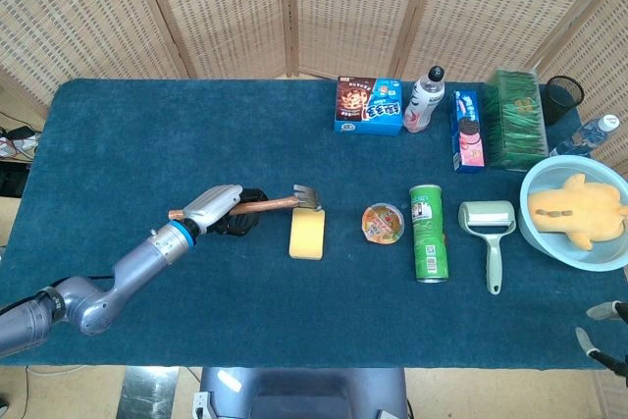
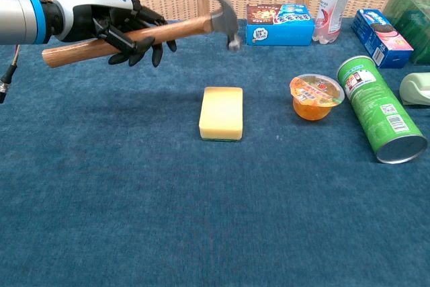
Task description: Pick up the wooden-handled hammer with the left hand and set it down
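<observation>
My left hand (image 2: 114,21) grips the wooden-handled hammer (image 2: 178,29) around the middle of its handle and holds it in the air, above and left of the yellow sponge (image 2: 221,113). The steel head (image 2: 225,21) points right and sits higher than the handle's butt end. In the head view the left hand (image 1: 224,208) and the hammer (image 1: 280,203) lie just left of the sponge (image 1: 306,234). Only the fingertips of my right hand (image 1: 599,329) show, at the bottom right corner over the table.
Right of the sponge stand a jelly cup (image 1: 383,223), a green can on its side (image 1: 428,232) and a lint roller (image 1: 489,226). A blue bowl with a yellow toy (image 1: 575,212) sits far right. Snack boxes (image 1: 368,105) and a bottle (image 1: 424,100) line the back.
</observation>
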Robot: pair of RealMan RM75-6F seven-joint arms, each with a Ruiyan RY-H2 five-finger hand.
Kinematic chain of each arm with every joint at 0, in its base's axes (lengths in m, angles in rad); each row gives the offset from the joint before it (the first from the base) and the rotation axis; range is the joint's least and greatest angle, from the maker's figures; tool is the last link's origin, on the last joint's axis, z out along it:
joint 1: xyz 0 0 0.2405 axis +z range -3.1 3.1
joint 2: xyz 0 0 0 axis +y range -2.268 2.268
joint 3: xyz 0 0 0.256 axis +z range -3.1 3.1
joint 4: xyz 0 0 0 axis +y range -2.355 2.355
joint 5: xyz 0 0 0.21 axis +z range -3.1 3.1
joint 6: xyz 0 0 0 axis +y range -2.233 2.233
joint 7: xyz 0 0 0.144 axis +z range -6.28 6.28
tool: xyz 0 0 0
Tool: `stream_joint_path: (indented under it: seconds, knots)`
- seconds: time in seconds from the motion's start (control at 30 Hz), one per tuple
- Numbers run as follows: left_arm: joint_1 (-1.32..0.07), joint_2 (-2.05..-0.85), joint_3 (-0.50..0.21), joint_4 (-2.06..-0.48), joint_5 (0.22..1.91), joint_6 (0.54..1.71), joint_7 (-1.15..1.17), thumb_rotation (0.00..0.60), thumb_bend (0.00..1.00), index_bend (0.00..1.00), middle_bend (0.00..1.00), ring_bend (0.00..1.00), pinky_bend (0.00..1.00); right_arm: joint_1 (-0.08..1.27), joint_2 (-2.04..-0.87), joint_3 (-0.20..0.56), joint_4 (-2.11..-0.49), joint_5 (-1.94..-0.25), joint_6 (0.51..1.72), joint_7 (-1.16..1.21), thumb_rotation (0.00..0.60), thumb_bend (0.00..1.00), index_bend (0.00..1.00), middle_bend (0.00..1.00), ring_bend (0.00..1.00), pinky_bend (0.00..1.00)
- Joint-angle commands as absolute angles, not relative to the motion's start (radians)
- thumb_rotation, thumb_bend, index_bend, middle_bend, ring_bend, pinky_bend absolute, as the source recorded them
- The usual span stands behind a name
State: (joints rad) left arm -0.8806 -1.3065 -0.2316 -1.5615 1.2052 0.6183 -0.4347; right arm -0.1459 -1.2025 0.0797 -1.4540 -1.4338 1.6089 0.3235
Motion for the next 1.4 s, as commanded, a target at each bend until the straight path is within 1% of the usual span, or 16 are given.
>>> stream_joint_path:
  seconds: [0.03,0.13,0.3,0.37,0.43,0.5,0.6,0.7,0.8,0.87,0.97,1.03,1.17,1.23,1.33,1.4]
  knots:
    - [-0.841,-1.349,-0.249,-1.539,1.266,0.700,-0.513,0.600,0.67,0.53,0.66,0.64,0.74,-0.146,-1.202,0.080,-1.455,-1.435,1.608,0.322,0.600,0.29,0.50,0.52,0.44,0.35]
    - [-0.840,-1.353,-0.242,-1.523,1.297,0.694,-0.562,0.600,0.66,0.53,0.66,0.64,0.74,-0.145,-1.202,0.080,-1.456,-1.436,1.607,0.320,0.600,0.29,0.50,0.52,0.44,0.35]
    - [-0.897,-1.321,-0.203,-1.507,1.293,0.536,-0.565,0.600,0.66,0.53,0.67,0.65,0.74,-0.147,-1.202,0.080,-1.456,-1.434,1.607,0.321,0.600,0.29,0.50,0.52,0.44,0.35]
    - [-0.913,-1.320,-0.197,-1.501,1.278,0.496,-0.557,0.600,0.66,0.53,0.67,0.65,0.74,-0.148,-1.202,0.080,-1.455,-1.434,1.607,0.322,0.600,0.29,0.50,0.52,0.44,0.35]
    - [-0.930,-1.326,-0.191,-1.490,1.250,0.456,-0.549,0.600,0.66,0.53,0.67,0.65,0.74,-0.148,-1.202,0.080,-1.453,-1.433,1.606,0.324,0.600,0.29,0.50,0.52,0.44,0.35]
    - [-0.958,-1.337,-0.181,-1.469,1.198,0.381,-0.549,0.600,0.66,0.53,0.67,0.65,0.74,-0.150,-1.201,0.081,-1.452,-1.431,1.607,0.326,0.600,0.29,0.50,0.52,0.44,0.35]
    - [-0.991,-1.344,-0.172,-1.443,1.139,0.310,-0.541,0.600,0.66,0.53,0.67,0.66,0.75,-0.152,-1.200,0.081,-1.451,-1.428,1.605,0.329,0.600,0.29,0.50,0.52,0.44,0.35]
    - [-1.017,-1.349,-0.155,-1.418,1.069,0.288,-0.513,0.600,0.66,0.53,0.67,0.66,0.75,-0.154,-1.202,0.081,-1.447,-1.426,1.603,0.331,0.600,0.29,0.50,0.52,0.44,0.34]
    - [-1.041,-1.331,-0.136,-1.429,0.998,0.276,-0.491,0.600,0.66,0.53,0.67,0.66,0.75,-0.154,-1.202,0.081,-1.447,-1.427,1.605,0.332,0.600,0.29,0.50,0.52,0.44,0.35]
    - [-1.052,-1.318,-0.126,-1.442,0.974,0.285,-0.471,0.600,0.66,0.53,0.67,0.66,0.75,-0.155,-1.203,0.082,-1.448,-1.429,1.607,0.331,0.600,0.29,0.50,0.52,0.44,0.35]
    - [-1.047,-1.295,-0.125,-1.483,0.953,0.344,-0.441,0.600,0.66,0.53,0.67,0.66,0.75,-0.156,-1.203,0.082,-1.450,-1.433,1.612,0.330,0.600,0.29,0.50,0.52,0.44,0.34]
    - [-1.023,-1.266,-0.145,-1.539,0.951,0.420,-0.430,0.600,0.66,0.53,0.67,0.66,0.76,-0.157,-1.202,0.081,-1.453,-1.437,1.617,0.329,0.600,0.29,0.50,0.52,0.44,0.34]
    - [-0.989,-1.246,-0.162,-1.591,0.963,0.506,-0.415,0.600,0.66,0.53,0.67,0.66,0.75,-0.158,-1.201,0.082,-1.454,-1.440,1.620,0.328,0.600,0.29,0.50,0.52,0.44,0.34]
    - [-0.957,-1.228,-0.177,-1.633,0.982,0.571,-0.412,0.600,0.66,0.53,0.67,0.66,0.75,-0.159,-1.200,0.080,-1.458,-1.445,1.625,0.327,0.600,0.29,0.50,0.52,0.44,0.34]
    - [-0.928,-1.208,-0.177,-1.670,1.009,0.604,-0.409,0.600,0.66,0.53,0.67,0.66,0.75,-0.160,-1.200,0.079,-1.460,-1.446,1.625,0.325,0.600,0.29,0.50,0.52,0.44,0.34]
    - [-0.904,-1.187,-0.164,-1.692,1.033,0.618,-0.401,0.600,0.66,0.53,0.67,0.66,0.75,-0.157,-1.201,0.079,-1.461,-1.450,1.623,0.323,0.600,0.29,0.50,0.52,0.44,0.34]
